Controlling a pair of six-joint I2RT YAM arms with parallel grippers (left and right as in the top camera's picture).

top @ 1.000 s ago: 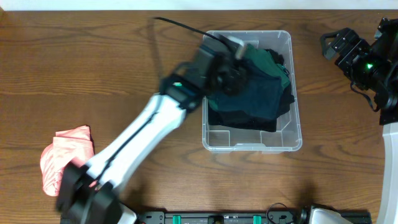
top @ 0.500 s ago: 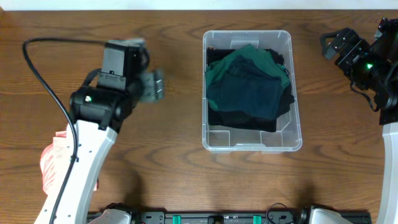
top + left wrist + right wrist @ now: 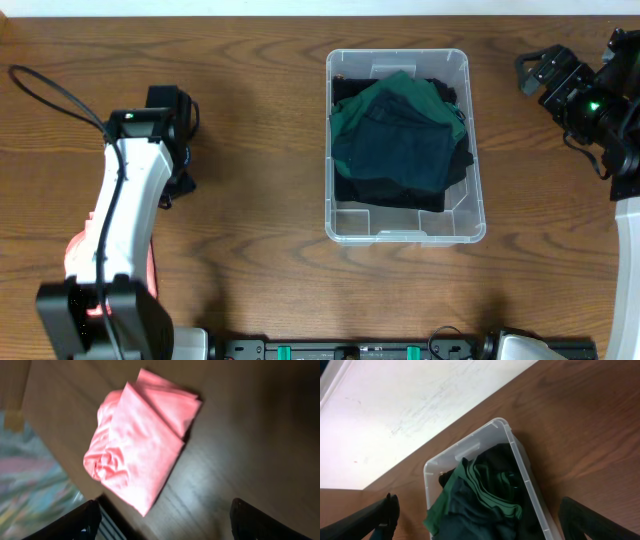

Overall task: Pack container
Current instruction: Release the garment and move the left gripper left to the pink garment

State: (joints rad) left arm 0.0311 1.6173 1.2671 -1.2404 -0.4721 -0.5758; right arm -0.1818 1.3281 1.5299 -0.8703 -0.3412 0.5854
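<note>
The clear plastic container [image 3: 405,226] sits upright on the wooden tabletop [image 3: 250,230], a little right of the middle and toward the far edge, with its long sides running away from the robot. Its top is open. Inside lies a pile of folded clothes: a green garment [image 3: 400,135] on top, with black garments [image 3: 395,195] under and around it. They fill the far part of the container, and a strip of bare bottom shows at the near end. The left arm [image 3: 125,220] rises from the front left corner of the tabletop and bends over the left side, well apart from the container. A black cable [image 3: 45,90] loops out from it. The left hand [image 3: 172,521] has its fingers wide apart with nothing between them. In its wrist view it looks down on a folded pink cloth [image 3: 140,445], which lies flat on the tabletop close to the edge. The cloth is not touched by either finger. From overhead, only a sliver of that cloth shows beside the left arm, far from the container. Something colourful and blurred shows past the tabletop edge in the left wrist view, too unclear to name. The right hand [image 3: 489,517] hangs off to the right of the container near the far right corner. It touches nothing, and its fingers are spread wide and empty. Its wrist view takes in the far end of the container and a pale wall [image 3: 395,405] beyond the tabletop.
</note>
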